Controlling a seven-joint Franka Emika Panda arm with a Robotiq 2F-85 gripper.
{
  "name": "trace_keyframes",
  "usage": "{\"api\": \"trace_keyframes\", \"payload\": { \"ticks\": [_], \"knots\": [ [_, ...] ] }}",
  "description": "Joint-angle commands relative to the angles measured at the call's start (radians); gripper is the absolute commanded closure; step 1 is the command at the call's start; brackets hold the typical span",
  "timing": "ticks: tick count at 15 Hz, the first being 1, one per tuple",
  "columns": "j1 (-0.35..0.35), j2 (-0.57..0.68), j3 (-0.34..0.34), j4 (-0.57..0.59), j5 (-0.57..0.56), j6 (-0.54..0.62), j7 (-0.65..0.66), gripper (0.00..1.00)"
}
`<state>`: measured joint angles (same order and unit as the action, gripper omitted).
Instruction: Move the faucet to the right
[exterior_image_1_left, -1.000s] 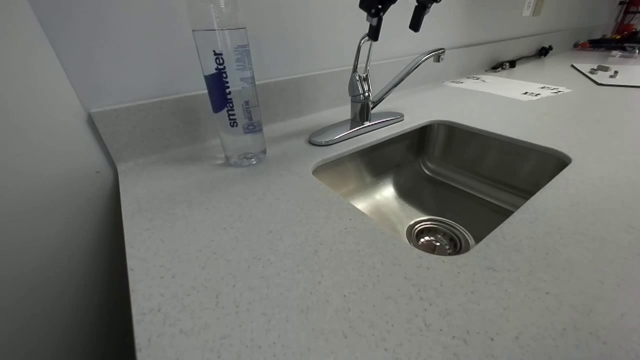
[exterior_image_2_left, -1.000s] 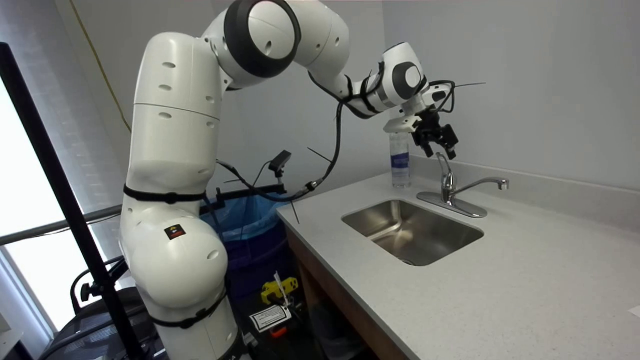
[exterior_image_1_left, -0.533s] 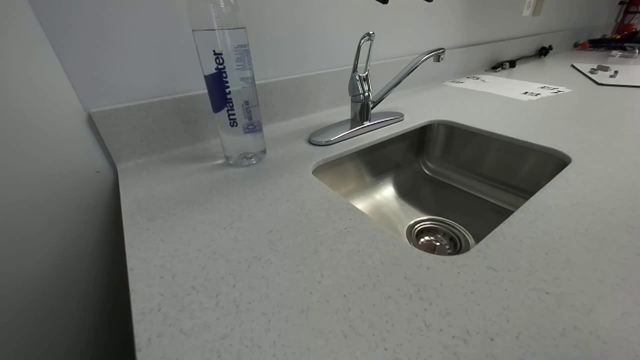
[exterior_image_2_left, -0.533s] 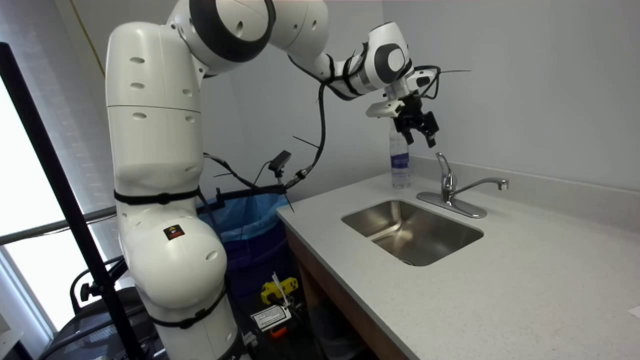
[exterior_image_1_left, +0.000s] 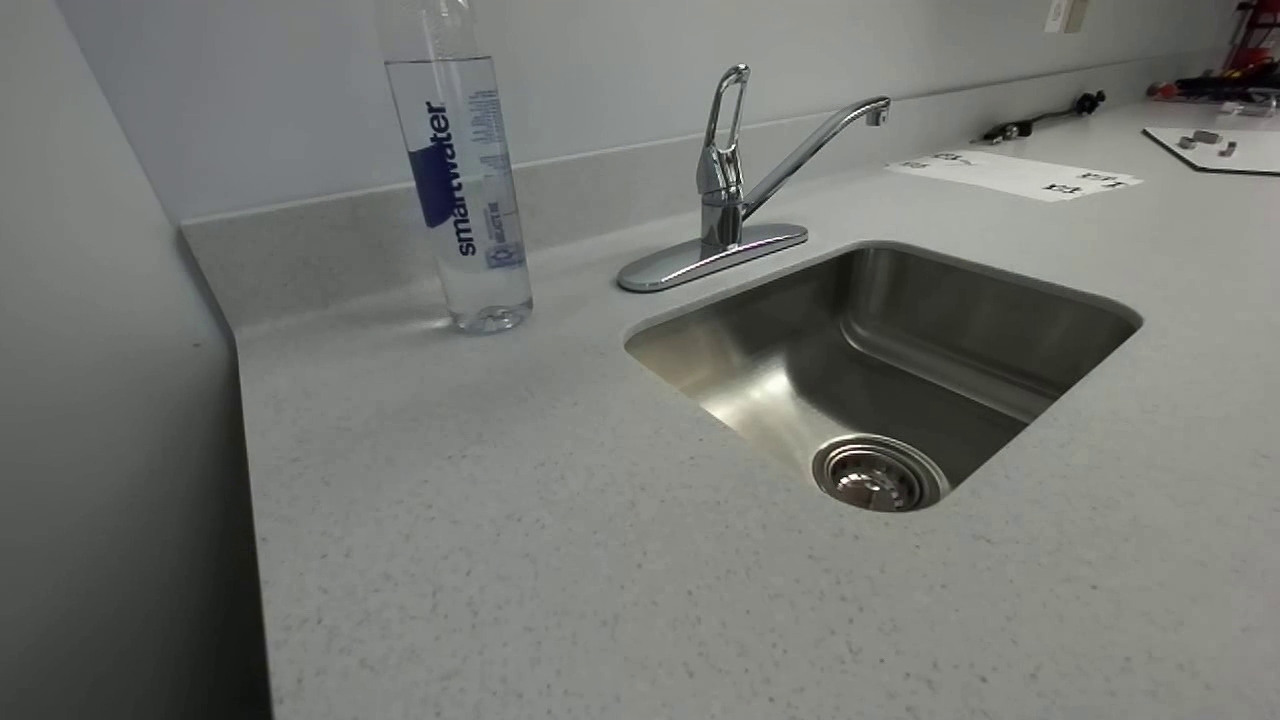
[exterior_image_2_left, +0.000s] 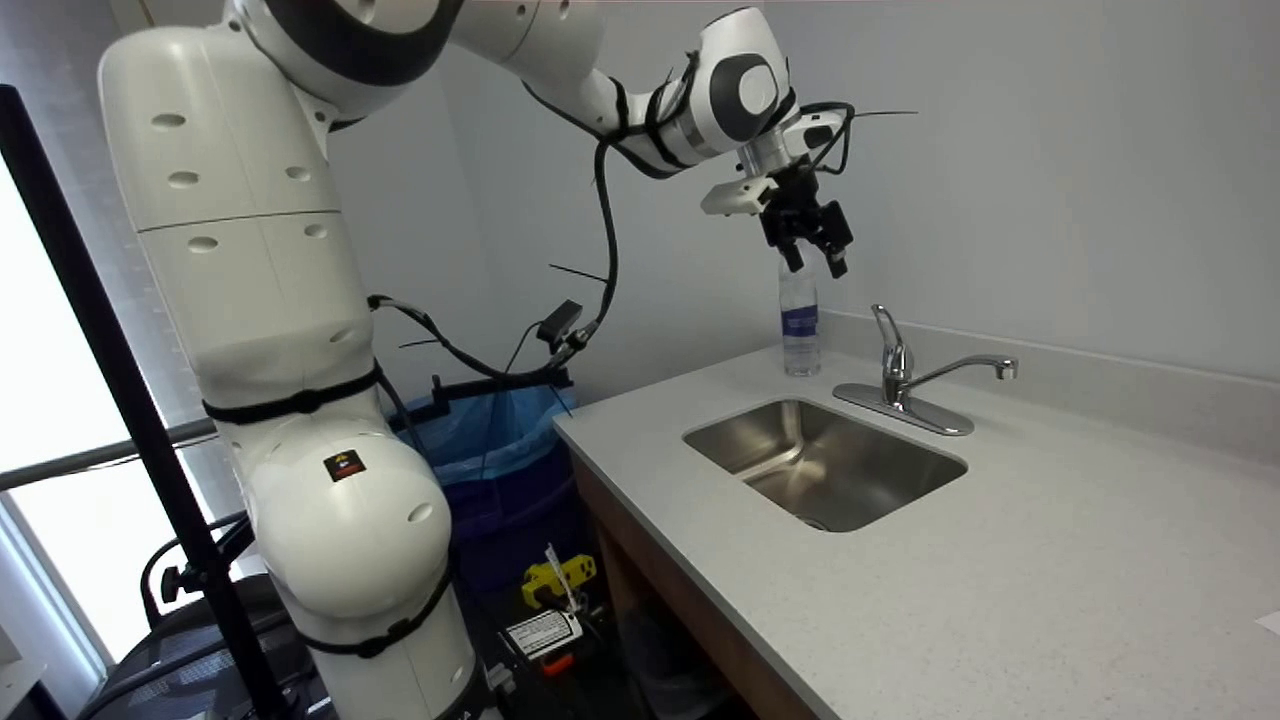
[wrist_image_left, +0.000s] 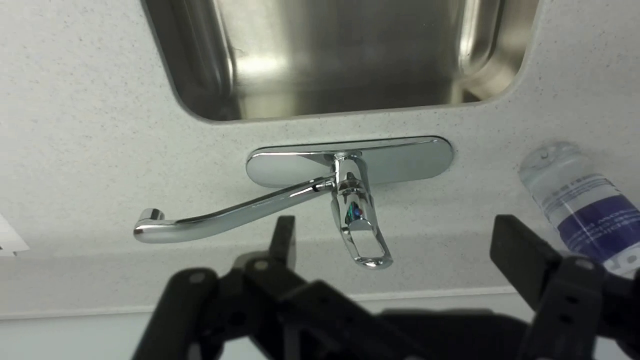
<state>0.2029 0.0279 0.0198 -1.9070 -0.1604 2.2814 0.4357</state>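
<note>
The chrome faucet (exterior_image_1_left: 722, 215) stands upright on its oval base plate behind the sink. It also shows in an exterior view (exterior_image_2_left: 895, 372) and in the wrist view (wrist_image_left: 350, 187). Its looped lever points up. Its slim spout runs along the counter's back, away from the bottle, not over the basin. My gripper (exterior_image_2_left: 816, 268) is open and empty, above and apart from the lever, in front of the bottle's top. In the wrist view, the lever's loop shows between the spread fingers of the gripper (wrist_image_left: 394, 227), nearer the left finger. The gripper is out of frame in an exterior view.
A clear water bottle (exterior_image_1_left: 465, 200) stands beside the faucet, also visible in an exterior view (exterior_image_2_left: 800, 330). The steel sink (exterior_image_2_left: 850, 490) is sunk into the counter (exterior_image_2_left: 1050, 560). White paper (exterior_image_1_left: 1010, 176) lies beyond the spout. A low backsplash and wall run behind.
My gripper has risen off the faucet's lever and moved back toward the bottle side, leaving an exterior view. Its fingers stay open. The faucet, spout and bottle have not visibly moved.
</note>
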Motion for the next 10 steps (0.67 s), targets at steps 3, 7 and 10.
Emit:
{"api": "trace_keyframes", "payload": {
  "ticks": [3,7,10],
  "knots": [
    [-0.047,-0.171,0.042,-0.175,0.0,0.035,-0.01,0.0],
    [-0.071,-0.22,0.061,-0.227,-0.027,0.064,-0.004,0.0],
    [-0.092,-0.242,0.075,-0.257,-0.06,0.1,0.004,0.0]
  ]
}}
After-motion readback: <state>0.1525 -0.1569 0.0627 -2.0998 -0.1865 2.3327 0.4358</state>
